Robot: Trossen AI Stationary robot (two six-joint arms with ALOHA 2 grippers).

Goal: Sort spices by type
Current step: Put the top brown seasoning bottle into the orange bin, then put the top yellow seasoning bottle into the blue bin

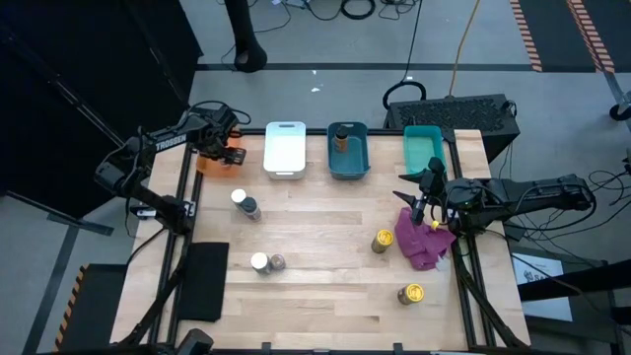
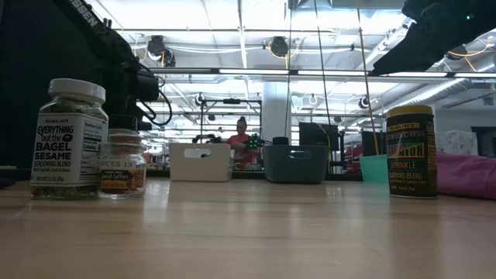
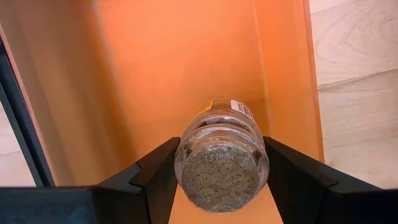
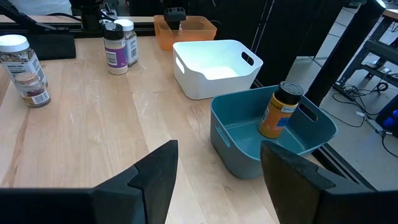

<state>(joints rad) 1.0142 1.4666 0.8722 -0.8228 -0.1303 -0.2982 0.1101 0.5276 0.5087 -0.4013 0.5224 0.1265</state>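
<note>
Left wrist view shows the left gripper (image 3: 219,180) w/ its jaws closed on a glass spice jar (image 3: 221,167), grey-brown seasoning inside, held over the inside of the orange bin (image 3: 155,74). Jar looks tipped, base toward the camera; whether it touches the bin floor yet, can't tell. High view puts that gripper (image 1: 225,150) at the table's far left corner, right over the orange bin (image 1: 204,163).

Right gripper (image 1: 426,202) hangs near the magenta cloth (image 1: 424,242), jaws part open, nothing in them. It's waiting, I'd say.

Rest of the spices: one orange-label jar (image 4: 280,111) already stands in the blue bin (image 4: 236,149); white bin (image 1: 285,150) and teal bin (image 1: 425,146) show nothing inside. Pair of jars (image 1: 245,204) mid-left on the table (image 1: 325,276), another pair (image 1: 267,262) nearer the front, yellow-lid jar (image 1: 383,241) just beside the cloth, another (image 1: 411,293) front right.

Step in hand looks like the drop into orange. To do it well: lower til the jar is close to the bin floor, keep it away from the walls, open the jaws slowly so it doesn't roll, then lift straight up clear of the rim before swinging to the next jar.
</note>
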